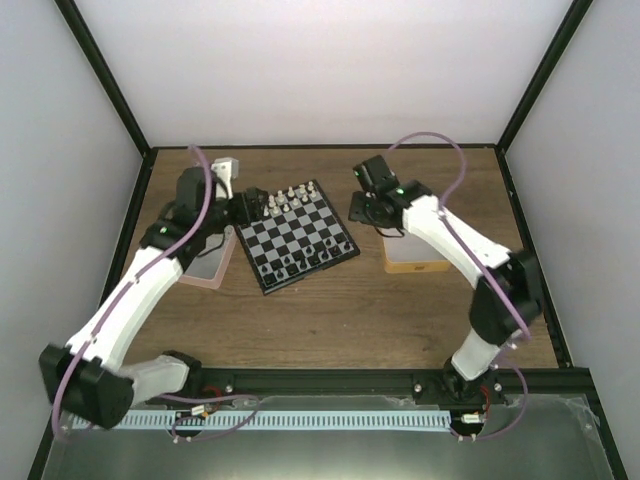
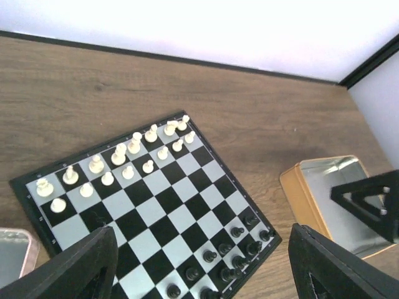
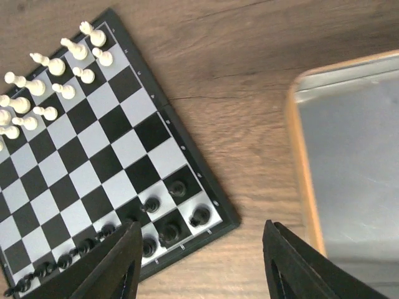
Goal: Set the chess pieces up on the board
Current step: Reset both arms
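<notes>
Black and white checks fill the middle of the top view: the board [image 1: 298,237] sits skewed on the desk [image 1: 330,310], with a pink tin [image 1: 210,265] to its left and a tan tin [image 3: 299,156] to its right, I judge so each arm has a tin within reach. White pieces [image 2: 134,146] stand in two rows along the board's upper edge and black pieces [image 3: 177,188] along its lower edge, which looks close to the finished layout. My fingers hide part of the black rows in both wrist views, so I cannot say every square is filled.

My left tool [image 2: 201,233] hangs over the board's left corner, fingers apart and nothing between them. Several black pieces show between those fingers at the bottom of its frame. My right tool [image 3: 201,225] hangs above bare wood between the board's right corner and the tan tin, likewise spread and empty, with the nearest black piece just to its left.
</notes>
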Motion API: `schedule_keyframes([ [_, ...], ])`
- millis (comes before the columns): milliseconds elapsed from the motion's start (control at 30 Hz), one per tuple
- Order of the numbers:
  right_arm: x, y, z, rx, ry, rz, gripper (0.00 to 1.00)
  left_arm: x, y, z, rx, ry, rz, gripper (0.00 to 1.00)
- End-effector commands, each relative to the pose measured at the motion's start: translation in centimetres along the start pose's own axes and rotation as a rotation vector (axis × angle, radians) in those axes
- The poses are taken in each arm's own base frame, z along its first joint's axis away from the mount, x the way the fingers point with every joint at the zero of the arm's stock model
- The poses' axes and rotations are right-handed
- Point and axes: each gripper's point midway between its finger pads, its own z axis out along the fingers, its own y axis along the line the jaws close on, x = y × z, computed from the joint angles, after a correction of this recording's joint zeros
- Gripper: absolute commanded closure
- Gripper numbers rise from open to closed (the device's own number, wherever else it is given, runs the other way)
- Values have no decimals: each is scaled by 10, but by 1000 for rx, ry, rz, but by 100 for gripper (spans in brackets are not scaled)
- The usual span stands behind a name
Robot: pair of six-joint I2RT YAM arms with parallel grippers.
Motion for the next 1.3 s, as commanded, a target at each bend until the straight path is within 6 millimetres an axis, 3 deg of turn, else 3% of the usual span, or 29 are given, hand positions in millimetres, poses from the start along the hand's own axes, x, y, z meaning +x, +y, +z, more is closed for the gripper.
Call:
schedule_keyframes([
  [0,0,-21,-37,-24,-102,33,44,7,10,-36,-35,-58,-6,15],
  [67,5,-32,-52,-29,-139,24,43,9,10,-53,-24,-100,-4,1],
  [167,18,-52,-74,-40,-206,11,38,11,11,-80,-16,-177,-7,0],
  [400,32,-88,-155,-129,-450,-2,4,13,20,-159,-32,-392,9,0],
  [533,29,-104,-215,-180,-596,30,0,4,16,-209,-23,-518,25,0],
  [667,27,-125,-259,-158,-683,77,0,-2,17,-243,-38,-597,22,0],
  [800,28,-143,-290,-142,-752,128,0,-5,22,-259,-75,-617,12,0],
  [967,39,-164,-315,-153,-840,176,0,1,29,-264,-101,-609,-18,0],
  [1267,57,-182,-326,-191,-888,227,0,18,34,-262,-91,-590,-51,0],
])
